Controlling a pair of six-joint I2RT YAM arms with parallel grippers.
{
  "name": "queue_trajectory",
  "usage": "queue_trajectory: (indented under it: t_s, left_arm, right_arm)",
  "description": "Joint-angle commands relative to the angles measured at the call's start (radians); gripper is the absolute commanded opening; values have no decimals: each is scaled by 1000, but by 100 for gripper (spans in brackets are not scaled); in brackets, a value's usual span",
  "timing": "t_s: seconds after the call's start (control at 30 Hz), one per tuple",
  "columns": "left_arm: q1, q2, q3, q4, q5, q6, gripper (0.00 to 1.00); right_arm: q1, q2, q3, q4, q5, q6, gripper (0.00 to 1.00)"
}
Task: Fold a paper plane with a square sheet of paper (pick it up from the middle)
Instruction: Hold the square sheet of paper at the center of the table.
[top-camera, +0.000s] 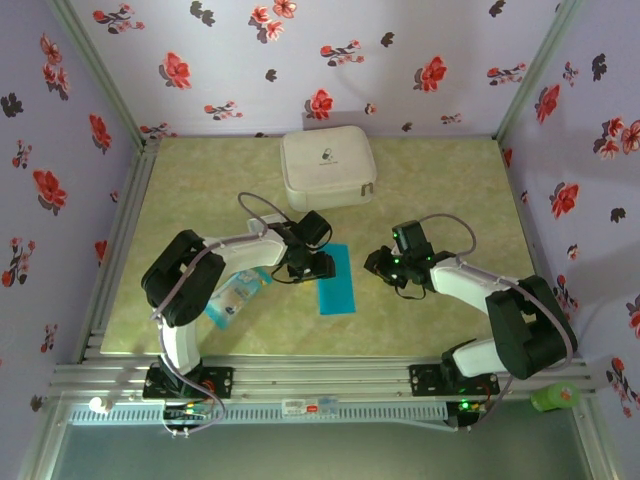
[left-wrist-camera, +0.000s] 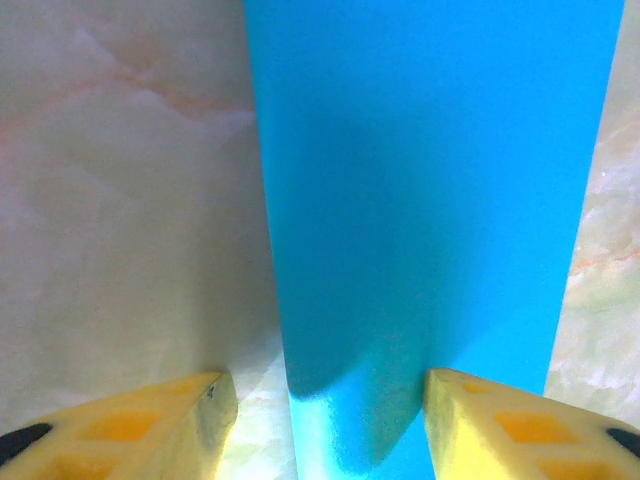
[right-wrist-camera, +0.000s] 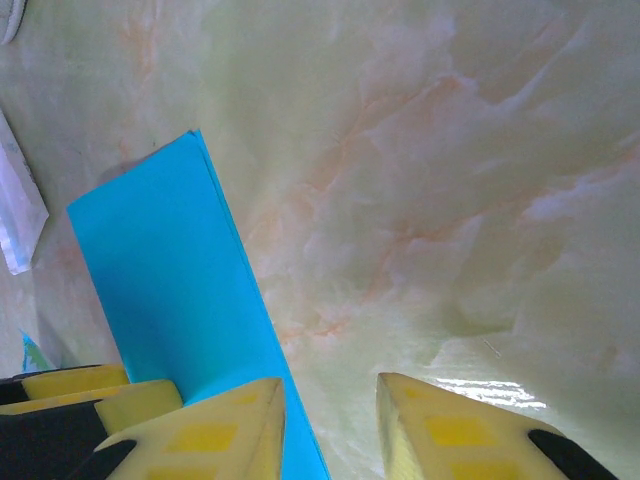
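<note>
From above, the left gripper (top-camera: 318, 268) sits over the left part of the blue paper (top-camera: 337, 285). The paper is folded into a narrow strip and lies flat on the table (top-camera: 200, 200), and most of it stretches out to the gripper's right and toward the arm bases. The right gripper (top-camera: 380, 268) is just beside the strip's right edge, apart from it. A white case (top-camera: 327, 168) lies well beyond both grippers, and a pale packet (top-camera: 238, 295) lies behind the left gripper, under its arm.

In the left wrist view, the left gripper (left-wrist-camera: 330, 430) has its jaws spread and grips nothing. The blue paper (left-wrist-camera: 420, 200) runs straight ahead from between its yellow fingers (left-wrist-camera: 150, 420). The right-hand finger stands over the strip's right part, and the left-hand one stands over bare table (left-wrist-camera: 120, 200) just beside the strip's left edge. Whether the fingers touch the paper cannot be told.

In the right wrist view, the right gripper (right-wrist-camera: 330, 430) is likewise parted, with bare table (right-wrist-camera: 450, 200) in its gap. The blue paper (right-wrist-camera: 170, 290) lies ahead and to its left, and the paper's long edge passes close by the left-hand finger. Further left are the other gripper's yellow fingers (right-wrist-camera: 70, 382) on the paper, and the packet (right-wrist-camera: 15, 210) shows at the frame's edge.
</note>
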Motion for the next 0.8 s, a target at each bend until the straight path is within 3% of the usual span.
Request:
queue_trajectory:
  t_s: [0.0, 0.77]
  left_arm:
    - [-1, 70, -15, -34, -60, 13, 55]
    - [-7, 124, 31, -94, -84, 67, 55]
  right_arm:
    - [-2, 6, -6, 21, -12, 5, 30]
    - [-1, 15, 2, 26, -22, 10, 31]
